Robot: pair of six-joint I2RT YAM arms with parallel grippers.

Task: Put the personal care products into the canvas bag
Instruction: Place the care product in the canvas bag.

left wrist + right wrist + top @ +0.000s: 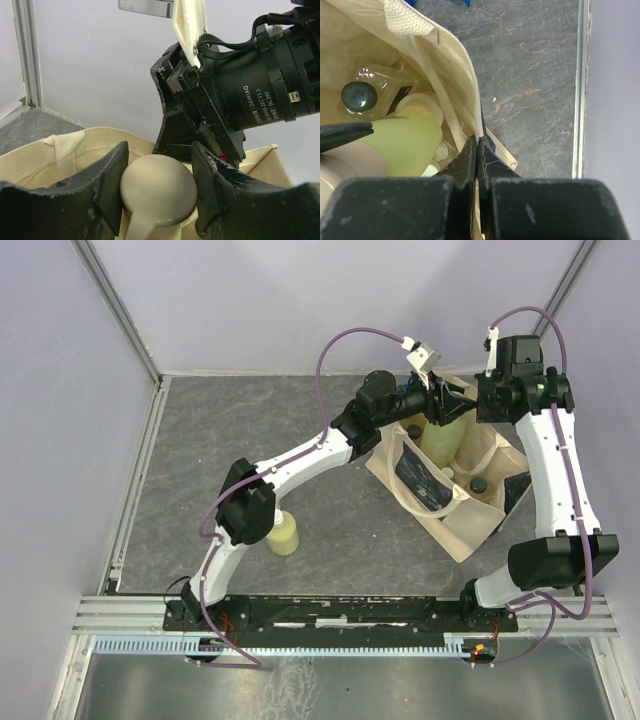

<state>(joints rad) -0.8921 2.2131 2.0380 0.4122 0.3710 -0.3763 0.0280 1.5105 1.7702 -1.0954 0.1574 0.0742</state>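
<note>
The canvas bag (465, 525) stands open at the right of the table. My left gripper (159, 170) is over its mouth, shut on the rounded pale cap (157, 187) of a yellow-green bottle (445, 435) that hangs inside the bag. My right gripper (478, 142) is shut on the bag's far rim (455, 60), pinching the cloth. Inside the bag lie a clear black-capped bottle (360, 95) and the yellow-green bottle's body (405, 145). Another yellow-green bottle (284, 534) stands on the table, partly under my left arm's elbow.
The bag's strap handle (62, 147) hangs over its near rim. The right wrist's motor housing (250, 95) sits close behind my left fingers. A metal rail (135, 480) borders the grey mat on the left, and pale walls close in the back and sides.
</note>
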